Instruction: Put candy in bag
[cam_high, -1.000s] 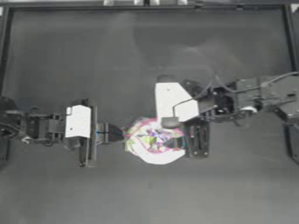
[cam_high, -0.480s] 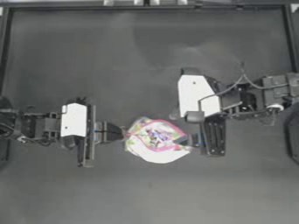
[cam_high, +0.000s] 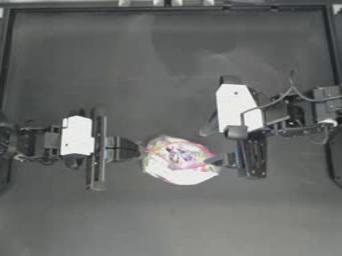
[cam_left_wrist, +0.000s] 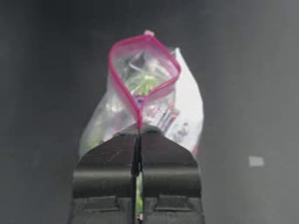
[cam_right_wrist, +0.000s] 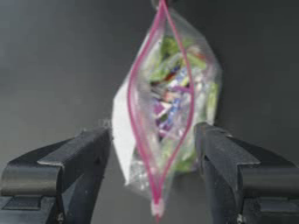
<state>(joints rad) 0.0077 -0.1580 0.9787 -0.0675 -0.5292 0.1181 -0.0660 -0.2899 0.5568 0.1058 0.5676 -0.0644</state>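
Note:
The bag (cam_high: 179, 160), a clear pouch with a pink strip round its mouth, lies mid-table with colourful sweets inside. My left gripper (cam_high: 135, 149) is shut on the bag's left edge; in the left wrist view its jaws (cam_left_wrist: 139, 133) pinch the pink strip and the bag (cam_left_wrist: 146, 83) gapes open beyond them. My right gripper (cam_high: 215, 146) is open just right of the bag. In the right wrist view its fingers (cam_right_wrist: 88, 148) stand either side of the near end of the open bag (cam_right_wrist: 169, 96), apart from it. I cannot pick out the candy on its own.
Bare dark table surrounds the bag on all sides. The table's raised rim (cam_high: 167, 9) runs along the back. The right arm's wrist and cables (cam_high: 307, 112) sit at the right edge.
My right gripper has drawn back to the right, from over the bag to just beside it, jaws open. The left gripper keeps its hold and the bag stays put.

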